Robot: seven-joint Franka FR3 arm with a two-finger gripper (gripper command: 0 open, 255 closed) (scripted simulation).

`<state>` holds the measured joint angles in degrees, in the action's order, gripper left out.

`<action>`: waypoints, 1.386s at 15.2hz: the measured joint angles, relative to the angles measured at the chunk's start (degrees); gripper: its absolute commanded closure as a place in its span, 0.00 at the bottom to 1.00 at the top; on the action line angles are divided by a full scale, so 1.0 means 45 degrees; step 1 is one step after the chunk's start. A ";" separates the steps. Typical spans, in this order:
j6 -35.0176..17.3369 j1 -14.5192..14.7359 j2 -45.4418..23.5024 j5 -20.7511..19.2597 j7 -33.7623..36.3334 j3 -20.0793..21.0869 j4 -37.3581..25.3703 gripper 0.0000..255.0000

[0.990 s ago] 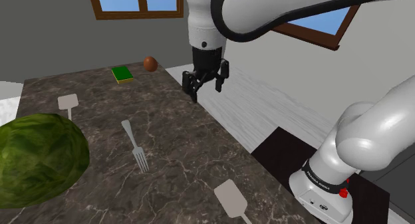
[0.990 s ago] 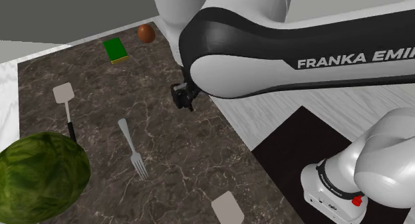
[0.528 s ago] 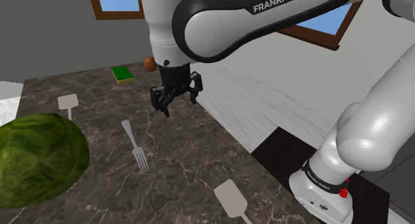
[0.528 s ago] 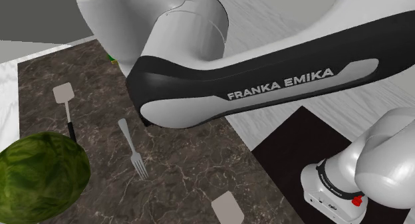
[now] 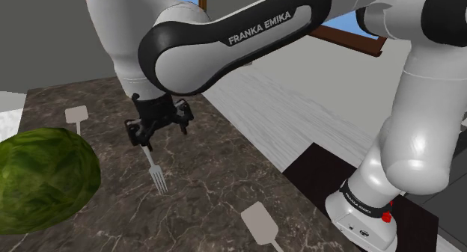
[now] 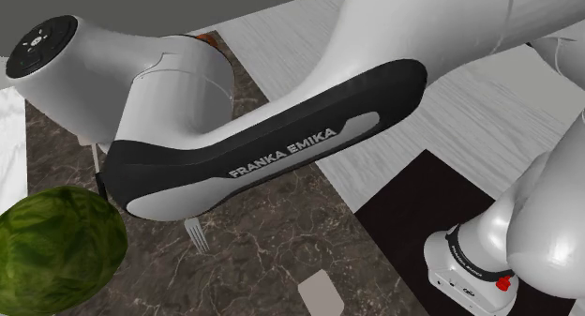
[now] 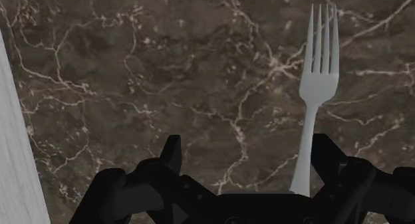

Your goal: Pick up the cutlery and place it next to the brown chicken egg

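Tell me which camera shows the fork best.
The wrist view: the fork lies nearly whole on the dark counter, handle inside the open pincer. The shoulder view shows its tined half; the second exterior view, its tines.

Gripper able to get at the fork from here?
Probably yes. The gripper hangs open just above the fork, with only bare dark veined counter around it. The handle lies by one finger rather than centred between them, so a small sideways shift looks needed before closing.
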<state>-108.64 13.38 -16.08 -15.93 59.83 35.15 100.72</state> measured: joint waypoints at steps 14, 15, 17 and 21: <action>-0.0414 0.1361 -0.2917 -0.1683 0.1228 -0.0480 -0.1940 0.00; -0.0428 0.1363 -0.2923 -0.1688 0.1234 -0.0482 -0.1931 0.00; -0.0442 0.1368 -0.2934 -0.1695 0.1241 -0.0485 -0.1928 0.00; -0.0452 0.1373 -0.2925 -0.1694 0.1243 -0.0476 -0.1939 1.00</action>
<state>-110.67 19.56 -29.24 -23.55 65.42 33.00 92.00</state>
